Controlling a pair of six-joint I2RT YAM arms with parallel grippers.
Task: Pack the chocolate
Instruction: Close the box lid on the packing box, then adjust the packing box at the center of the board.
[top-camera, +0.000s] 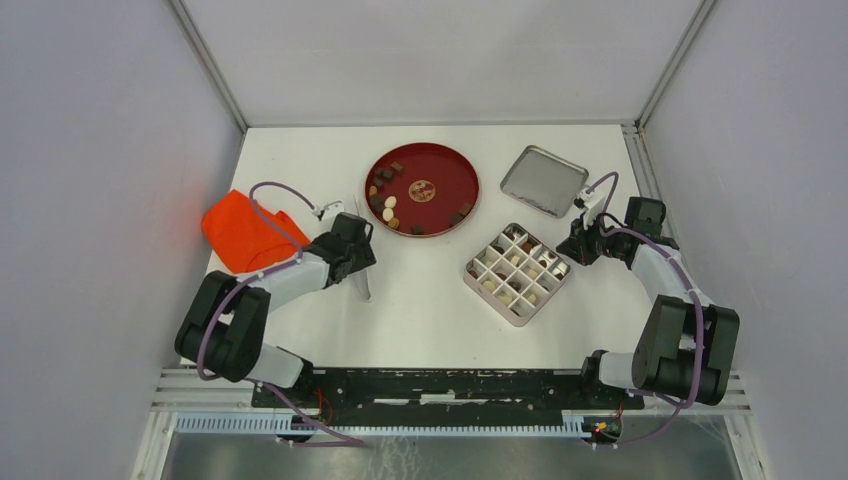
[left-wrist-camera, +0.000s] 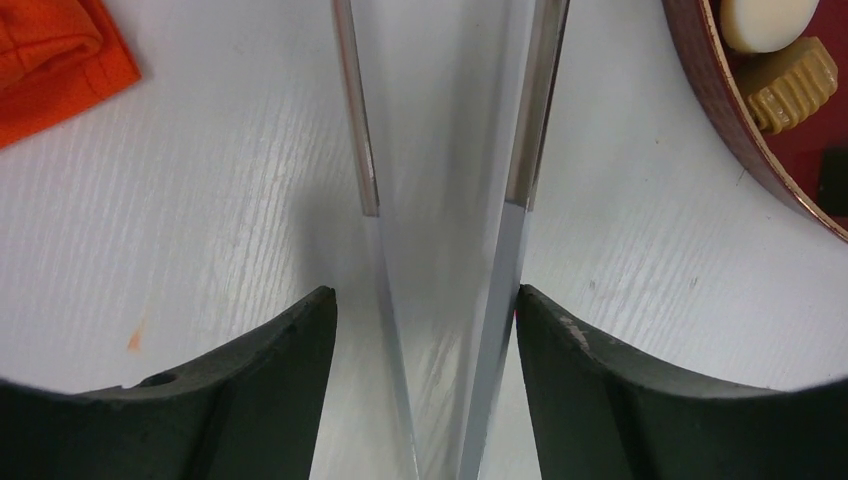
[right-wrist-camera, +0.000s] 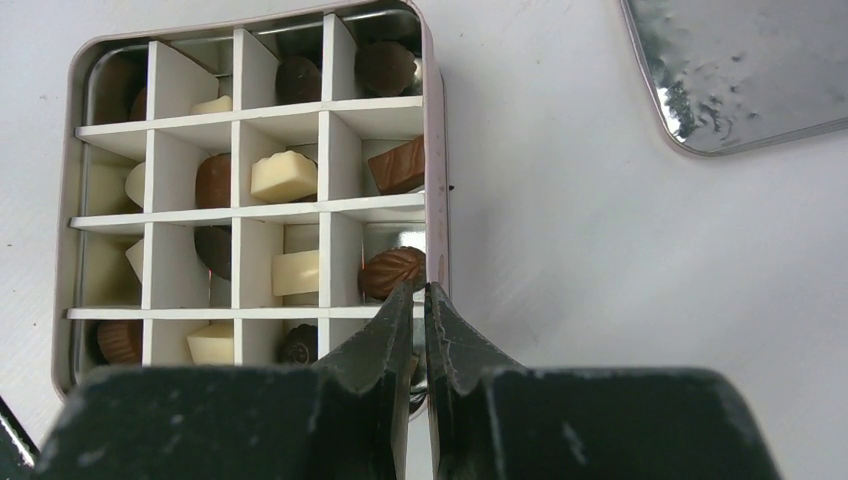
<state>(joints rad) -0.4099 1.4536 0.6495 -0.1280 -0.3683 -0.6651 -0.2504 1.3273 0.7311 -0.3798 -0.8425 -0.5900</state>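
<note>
Two risks: left gripper (left-wrist-camera: 427, 300), released astride tweezers (left-wrist-camera: 525, 120) beside the red plate (left-wrist-camera: 722, 105), may fumble them; right gripper (right-wrist-camera: 422, 292), shut on nothing above the chocolate tin's wall, could tip it.

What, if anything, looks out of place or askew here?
Nothing is spilled or damaged. The compartment box sits cornerwise to the table edges, with the right pincer shut, empty, above its wall. The tweezers lie on the table inside the open left pincer, ungripped.

Orange cloth (top-camera: 245, 232) at left, metal tweezers (top-camera: 363, 285) nearby, silver lid (top-camera: 544, 180) rear right.
</note>
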